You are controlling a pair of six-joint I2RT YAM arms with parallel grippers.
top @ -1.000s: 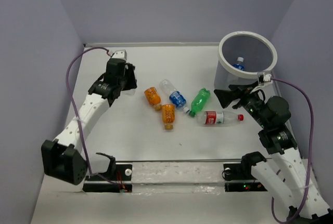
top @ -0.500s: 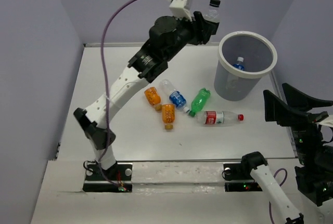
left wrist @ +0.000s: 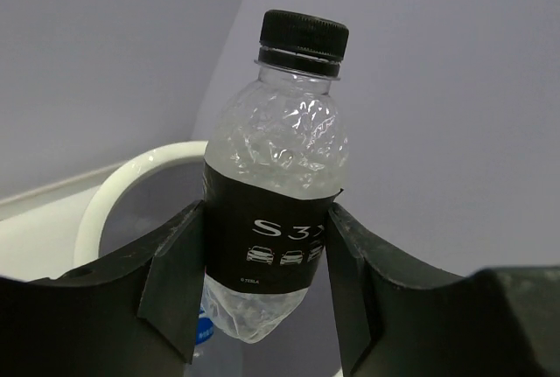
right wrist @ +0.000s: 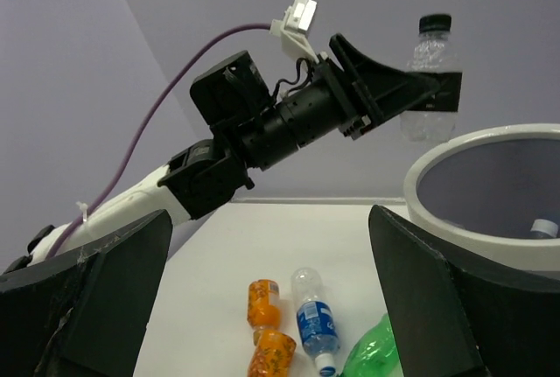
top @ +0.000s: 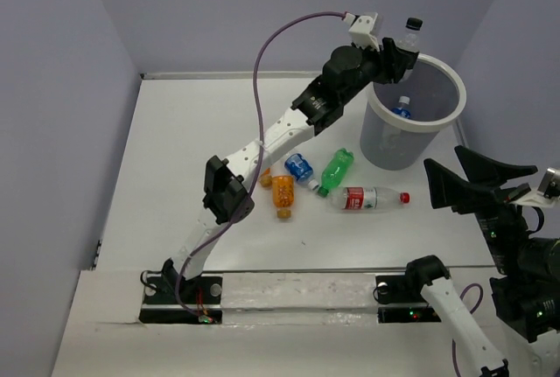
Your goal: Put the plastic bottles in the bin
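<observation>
Black-capped clear plastic bottle [left wrist: 278,202], clamped in the left gripper [left wrist: 262,259], is hovering above the tall grey bin's white rim [top: 435,123]; released now, it is risking clipping that rim and bouncing out.

Overhead and both wrist views share the bin [top: 389,148].

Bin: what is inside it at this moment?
One blue-labelled bottle lies at the bottom of the bin. The near wall hides part of the floor, so more could be there. The black-capped bottle, shut in the left gripper, hangs above the rim, not inside.
</observation>
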